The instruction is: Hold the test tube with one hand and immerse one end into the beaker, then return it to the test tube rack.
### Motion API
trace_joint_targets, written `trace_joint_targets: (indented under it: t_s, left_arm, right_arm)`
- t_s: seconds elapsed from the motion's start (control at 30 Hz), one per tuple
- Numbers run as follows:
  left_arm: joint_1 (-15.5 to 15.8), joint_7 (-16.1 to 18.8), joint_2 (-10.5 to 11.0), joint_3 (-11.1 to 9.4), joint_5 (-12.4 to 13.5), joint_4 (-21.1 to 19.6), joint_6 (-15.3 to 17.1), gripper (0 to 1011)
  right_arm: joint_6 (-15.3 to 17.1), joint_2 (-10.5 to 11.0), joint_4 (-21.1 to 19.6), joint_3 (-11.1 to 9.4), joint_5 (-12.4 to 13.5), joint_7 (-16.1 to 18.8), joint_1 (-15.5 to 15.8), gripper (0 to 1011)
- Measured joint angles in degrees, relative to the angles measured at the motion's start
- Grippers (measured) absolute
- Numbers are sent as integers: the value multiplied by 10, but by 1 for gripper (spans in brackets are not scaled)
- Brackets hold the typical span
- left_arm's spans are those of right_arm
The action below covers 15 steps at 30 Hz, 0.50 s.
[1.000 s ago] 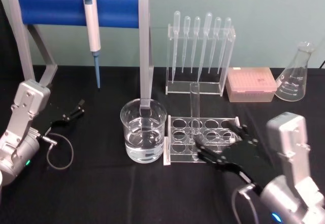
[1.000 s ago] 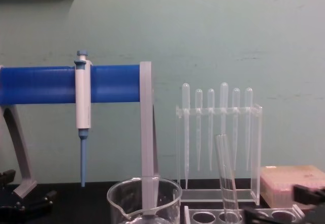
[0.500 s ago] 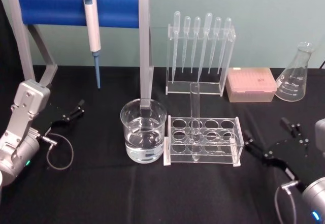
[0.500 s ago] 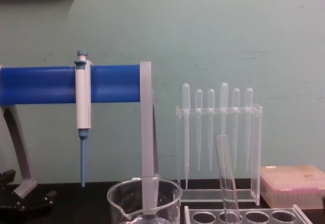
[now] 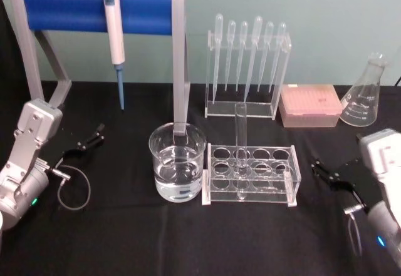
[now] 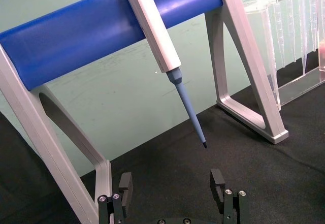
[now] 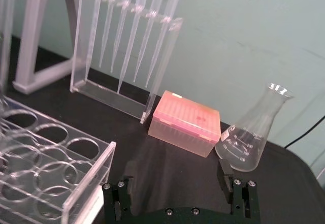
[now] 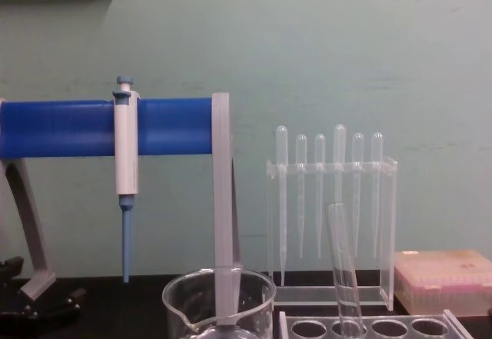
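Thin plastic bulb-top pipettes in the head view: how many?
6, hanging side by side in the clear acrylic pipette stand at the back, behind the clear test tube rack. None looks hidden.

Silver arm casings, black two-fingered tools [image 5: 336,173] with screws, thin looping cables.

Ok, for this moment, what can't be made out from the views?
- Chest view: the beaker base and test tube bottom are cut off by the lower edge.
- Head view: the right gripper arm runs off the right edge.
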<state>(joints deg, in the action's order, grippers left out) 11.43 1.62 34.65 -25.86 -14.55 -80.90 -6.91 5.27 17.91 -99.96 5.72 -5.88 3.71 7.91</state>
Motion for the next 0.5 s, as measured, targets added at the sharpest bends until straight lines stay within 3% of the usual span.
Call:
trace_joint_targets:
  t_s: [0.03,0.23,0.5]
  left_arm:
    - [0,0,0,0,0,0,0,1000]
    - [0,0,0,0,0,0,0,1000]
    - [0,0,0,0,0,0,0,1000]
  right_arm:
    - [-8,-1,18,8,-16,-5,-12,1000]
    - [-47,-11,76,20,-53,-18,-43,1000]
    - [-79,-23,102,16,-65,-19,-51,1000]
